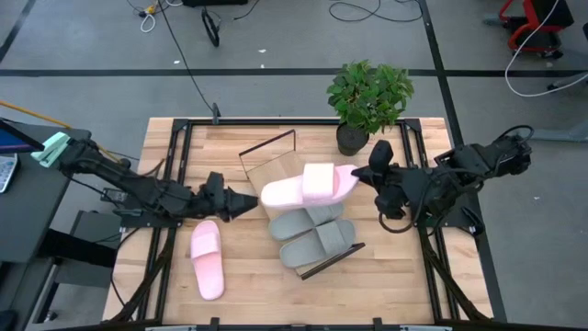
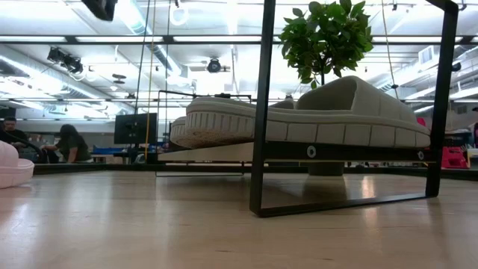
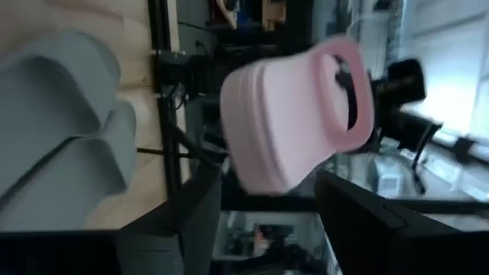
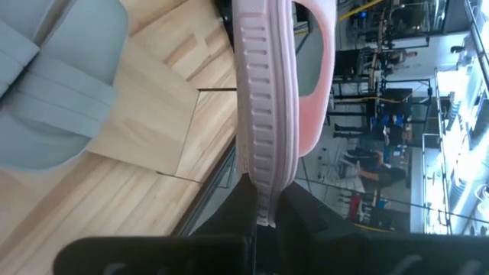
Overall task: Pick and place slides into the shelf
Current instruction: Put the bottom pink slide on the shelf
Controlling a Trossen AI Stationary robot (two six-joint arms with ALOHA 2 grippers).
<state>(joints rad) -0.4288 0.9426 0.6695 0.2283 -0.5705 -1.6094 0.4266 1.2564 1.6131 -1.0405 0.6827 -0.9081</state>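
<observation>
- Nearest the bottom edge of the high view, one pink slide [image 1: 208,259] lies flat on the wooden surface [image 1: 248,285] at about 7 o'clock from the shelf [image 1: 272,165], well apart from the other slides.
- The two grey slides [image 1: 317,233] sit side by side on the shelf board, toward its 5 o'clock end; the low view shows them from the side, above a black wire end frame [image 2: 261,112].
- The left hand [image 1: 246,203] hangs at 9 o'clock of the shelf, just beside the raised slide's end; its fingers [image 3: 191,221] stand apart with nothing between them.
- The right hand [image 1: 360,174] is at 3 o'clock of the shelf, its fingers pinched shut on the end of the second pink slide [image 1: 308,187], which it holds over the board's middle, just beyond the grey pair.
- In the right wrist view this slide [image 4: 263,99] is on edge, ribbed sole showing, and its end runs down between the dark fingers [image 4: 237,210].
- A potted plant [image 1: 369,97] stands at the far side, at about 1 o'clock from the shelf.
- Beyond the surface, the low view shows a seated person [image 2: 71,143] far off in the room.
</observation>
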